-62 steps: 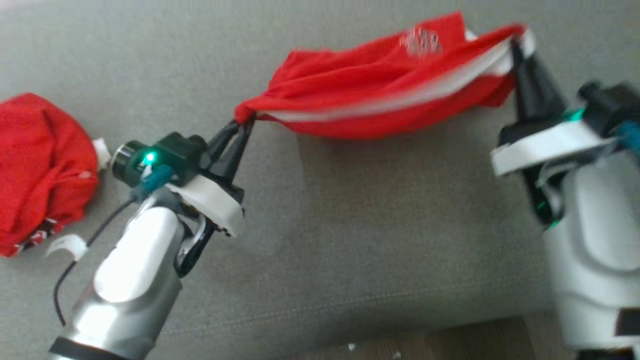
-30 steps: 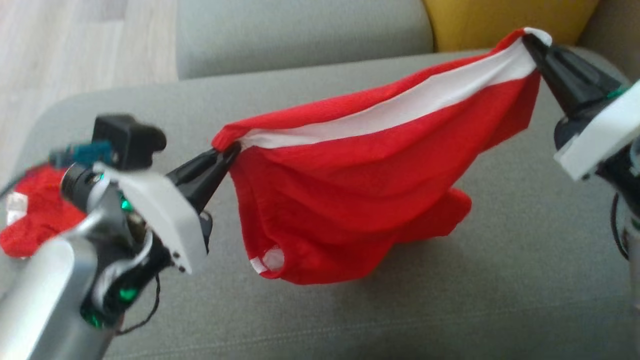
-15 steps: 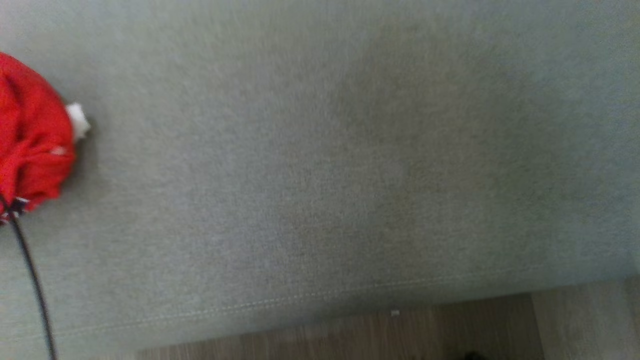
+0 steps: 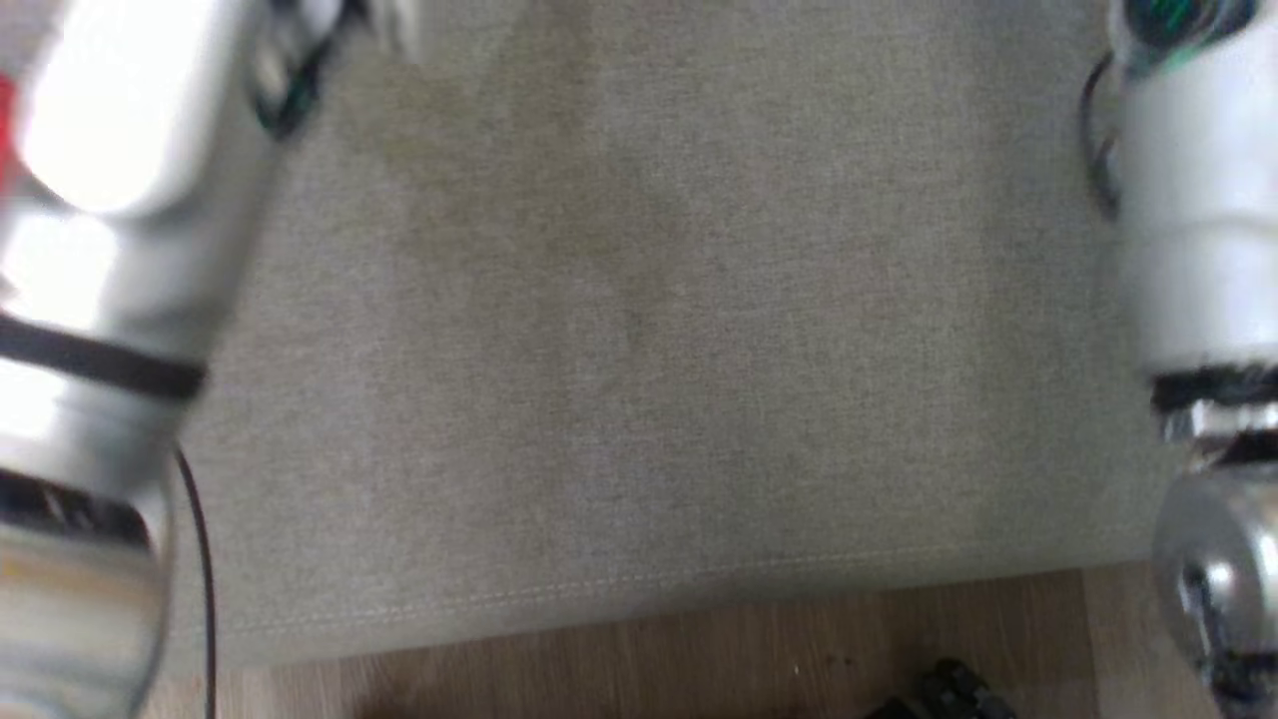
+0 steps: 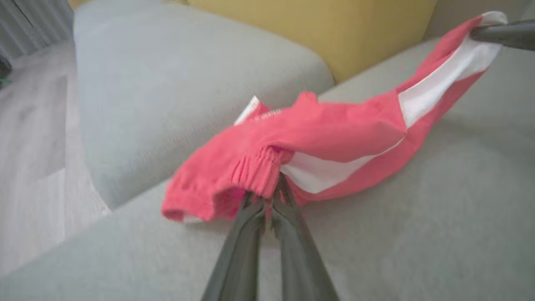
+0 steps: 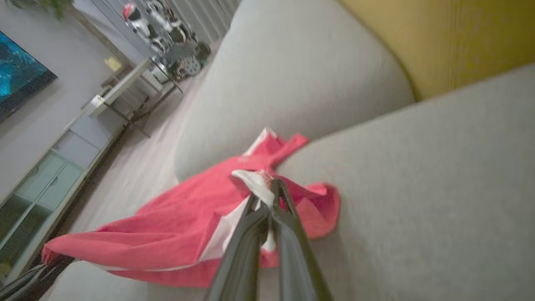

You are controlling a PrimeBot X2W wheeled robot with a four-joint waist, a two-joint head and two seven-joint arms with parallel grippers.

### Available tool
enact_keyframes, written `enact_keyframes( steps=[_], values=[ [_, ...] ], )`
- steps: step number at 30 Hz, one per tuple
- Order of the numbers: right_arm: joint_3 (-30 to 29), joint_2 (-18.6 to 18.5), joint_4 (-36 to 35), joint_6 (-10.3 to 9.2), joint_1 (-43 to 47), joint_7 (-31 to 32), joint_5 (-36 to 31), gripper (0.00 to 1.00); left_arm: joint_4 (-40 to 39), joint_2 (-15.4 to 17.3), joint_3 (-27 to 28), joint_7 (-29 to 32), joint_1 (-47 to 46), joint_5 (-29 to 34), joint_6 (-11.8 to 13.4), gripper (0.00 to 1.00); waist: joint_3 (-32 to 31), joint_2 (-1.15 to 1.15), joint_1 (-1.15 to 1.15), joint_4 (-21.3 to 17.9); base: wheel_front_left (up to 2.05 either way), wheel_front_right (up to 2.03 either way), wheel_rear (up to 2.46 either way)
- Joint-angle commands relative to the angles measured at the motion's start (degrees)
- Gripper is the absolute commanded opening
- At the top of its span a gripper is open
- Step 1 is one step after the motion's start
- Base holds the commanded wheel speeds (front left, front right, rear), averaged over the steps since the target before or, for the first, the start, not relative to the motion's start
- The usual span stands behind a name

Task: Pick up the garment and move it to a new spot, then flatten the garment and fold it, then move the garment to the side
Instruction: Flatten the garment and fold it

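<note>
1. Left gripper [image 5: 273, 190]: the fingers are pressed together, pinching the gathered elastic edge of the garment [image 5: 334, 133].
2. Right gripper [image 6: 269, 196]: the fingers are likewise pressed together, on a white-trimmed corner of the same garment.
3. Location of the garment: it hangs strung between the two grippers above the grey sofa seat [image 4: 639, 300], with a yellow cushion [image 5: 334, 29] behind it. Whether its lowest fold touches the seat cannot be told.
4. Governing relation: the garment's long axis runs from one pinch point to the other, and the white stripe [image 5: 434, 83] follows that line. From each gripper the cloth runs off sideways from the fingertips, towards the opposite arm. Neither arm is nearer, since each holds one end.
5. Judgement: the garment is slack and bunched in the middle. Laying it flat probably calls for the arms to draw apart along that axis and descend together.
6. Markings: a small white tab [image 5: 249, 109] and a pale print beside it appear on the far edge. Both are too blurred to read.
</note>
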Motion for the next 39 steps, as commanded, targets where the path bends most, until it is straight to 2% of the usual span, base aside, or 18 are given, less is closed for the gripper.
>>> enact_keyframes(
  steps=[1,10,17,25,29,33,39],
  values=[
    [1.63,0.49,0.49,0.37,2.41,4.13,2.96,0.00,-0.35,1.23,-1.15,-0.84,1.64,-0.31,-0.22,0.00,-1.74,0.00,0.00,1.00,0.00,0.00,0.00],
    [2.29,-2.72,2.39,0.37,11.31,15.64,13.94,0.00,2.44,2.73,-8.06,-4.99,11.19,-1.10,-0.34,0.00,-6.26,0.00,0.00,2.21,0.00,0.00,0.00],
    [1.17,-5.29,1.49,0.37,14.96,19.36,19.07,0.00,4.15,4.37,-10.63,-7.85,14.37,-1.17,-0.35,0.00,-9.01,0.00,0.00,2.69,0.00,0.00,0.00],
    [4.64,-8.31,-2.54,0.37,18.34,21.90,19.96,0.00,5.40,4.60,-13.06,-9.84,16.48,-0.37,-0.35,0.00,-10.71,0.00,0.00,2.70,0.00,0.00,0.00],
    [8.38,-10.38,-4.64,0.37,20.87,23.22,18.92,0.00,5.59,4.27,-15.04,-10.24,18.42,-0.41,-0.36,0.00,-12.08,0.00,0.00,2.63,0.00,0.00,0.00],
    [13.21,-13.93,-7.09,0.37,24.32,25.52,17.80,0.00,5.20,4.05,-16.45,-10.56,21.34,-1.58,-0.36,0.00,-14.20,0.00,0.00,2.47,0.00,0.00,0.00],
    [14.92,-18.76,-9.61,0.37,29.56,29.97,20.94,0.00,3.09,5.33,-18.60,-10.73,26.77,-2.30,-0.25,0.00,-18.59,0.00,0.00,2.36,0.00,0.00,0.00]
  ],
)
